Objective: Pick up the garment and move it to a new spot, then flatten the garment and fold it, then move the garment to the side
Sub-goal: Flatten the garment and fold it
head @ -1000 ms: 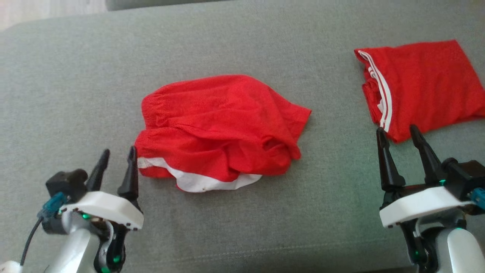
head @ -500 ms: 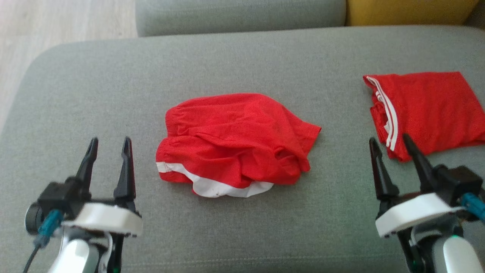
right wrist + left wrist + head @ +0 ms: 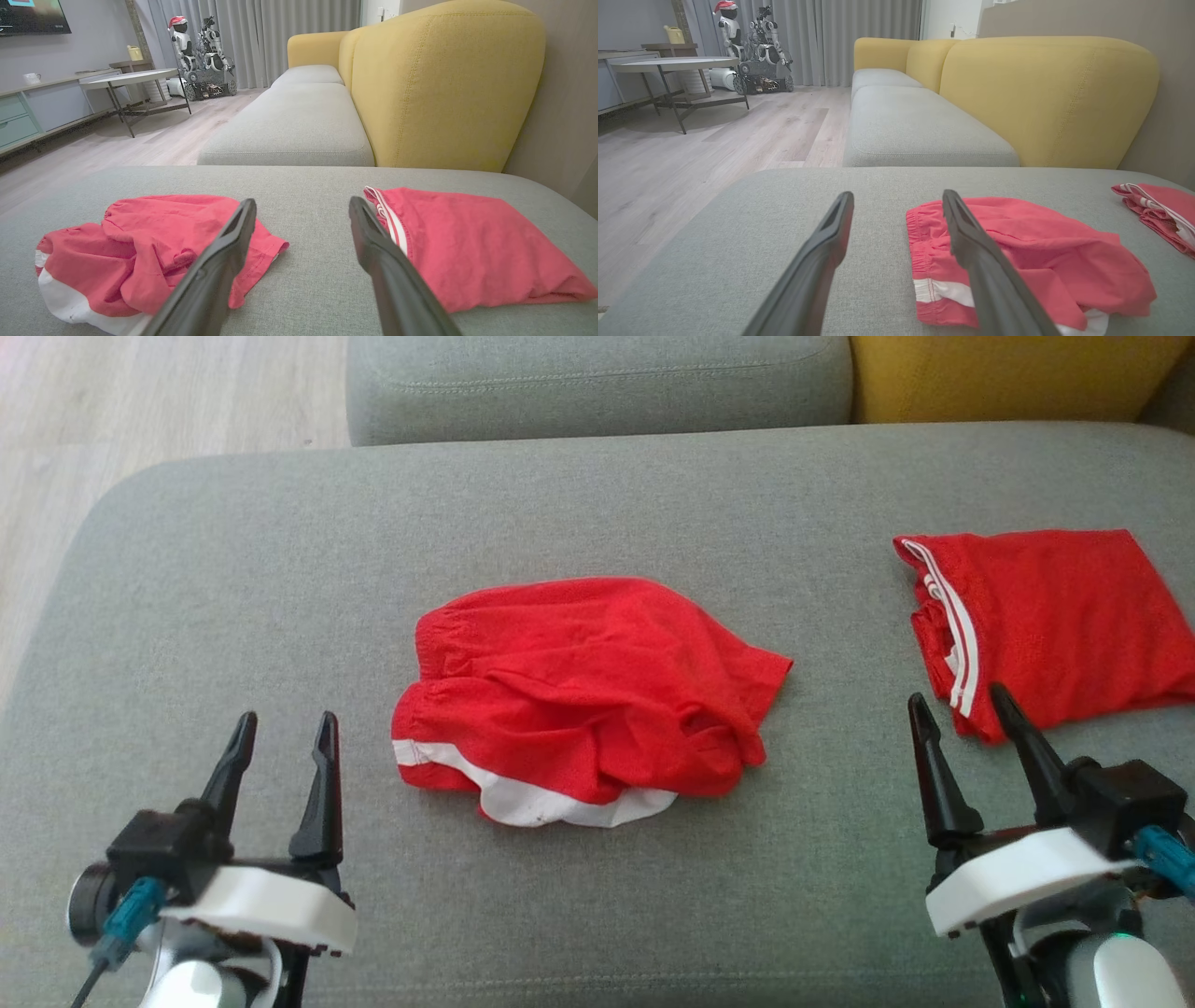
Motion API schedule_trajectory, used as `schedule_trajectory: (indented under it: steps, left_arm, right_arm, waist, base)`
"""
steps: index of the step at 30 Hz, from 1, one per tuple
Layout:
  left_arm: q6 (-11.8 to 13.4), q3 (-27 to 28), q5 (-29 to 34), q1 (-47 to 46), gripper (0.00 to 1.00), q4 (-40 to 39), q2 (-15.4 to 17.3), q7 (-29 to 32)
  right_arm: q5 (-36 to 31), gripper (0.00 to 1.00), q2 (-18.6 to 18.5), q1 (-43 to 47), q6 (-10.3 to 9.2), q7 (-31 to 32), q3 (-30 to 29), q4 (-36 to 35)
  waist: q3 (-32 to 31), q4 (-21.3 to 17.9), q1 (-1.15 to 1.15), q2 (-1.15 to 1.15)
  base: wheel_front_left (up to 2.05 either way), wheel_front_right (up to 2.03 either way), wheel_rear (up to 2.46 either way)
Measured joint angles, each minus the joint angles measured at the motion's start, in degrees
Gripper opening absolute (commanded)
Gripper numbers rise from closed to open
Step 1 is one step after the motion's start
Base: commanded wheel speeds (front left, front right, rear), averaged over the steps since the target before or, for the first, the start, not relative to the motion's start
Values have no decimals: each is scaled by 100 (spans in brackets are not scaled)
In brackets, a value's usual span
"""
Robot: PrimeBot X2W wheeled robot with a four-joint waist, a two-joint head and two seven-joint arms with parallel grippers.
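Okay, crumpled red garment (image 3: 579, 695) sits bunched near the middle of the grey seat cushion (image 3: 597, 504). Its elastic waistband is toward the robot's left and a white trim pokes out along the near edge. It lies loose on the fabric, nothing gripping it.

At near left the left gripper (image 3: 287, 719) hangs low, jaws spread wide with nothing between them. It is just beside the garment's left edge, with a strip of cushion separating them. In the left wrist view 1 finger crosses in front of the waistband.

At near right the right gripper (image 3: 959, 695) has its jaws spread the same way and holds nothing. Its tips are near the closest corner of a 2nd item, the folded red garment (image 3: 1055, 625) with 2 white stripes, which lies flat at the cushion's right end, well apart from the crumpled one. Cannot tell if a tip touches it.

Around: the yellow backrest (image 3: 1045, 98) stands beyond the cushion, with another grey seat (image 3: 920, 126) next to it and wood floor (image 3: 140, 392) off to the left. Far back are a round table (image 3: 126, 77) and a parked robot (image 3: 184, 42) in a red hat, in front of grey curtains (image 3: 289, 28).
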Motion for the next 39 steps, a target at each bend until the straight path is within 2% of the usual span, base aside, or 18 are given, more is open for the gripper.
schedule_trajectory:
  steps: [9,13,20,27,28,29,33,39]
  left_arm:
    - [15,-81,0,-46,100,-1,-1,27]
    - [-34,-126,0,-95,100,-4,-10,26]
    - [-158,-250,0,-446,100,91,-85,-55]
    - [-231,-298,0,-594,100,246,-223,-151]
    - [-237,-311,0,-636,100,280,-238,-166]
    - [-272,-315,0,-675,100,310,-250,-176]
    - [-335,-325,0,-803,100,374,-294,-225]
    - [-386,-332,1,-902,100,439,-396,-236]
  right_arm:
    - [-1,100,-5,-1,1,14,22,19]
    - [1,100,-107,-18,0,77,271,265]
    - [122,100,-398,-200,1,131,1306,1340]
    - [134,100,-487,-1135,0,-135,1699,2414]
    - [133,40,-489,-1250,0,-148,1731,2552]
    - [134,0,-491,-1347,0,-155,1748,2682]
    - [171,0,-549,-1564,0,-289,1735,2860]
    - [203,0,-758,-2033,0,-439,1624,2668]
  waist:
    - [95,110,0,0]
    - [170,244,0,0]
    - [364,597,0,0]
    - [608,905,0,0]
    - [637,943,0,0]
    - [661,982,0,0]
    - [762,1100,0,0]
    - [874,1182,0,0]
  base:
    - [0,0,0]
    - [0,0,0]
    - [0,0,0]
    - [0,0,0]
    - [0,0,0]
    - [0,0,0]
    - [0,0,0]
    - [0,0,0]
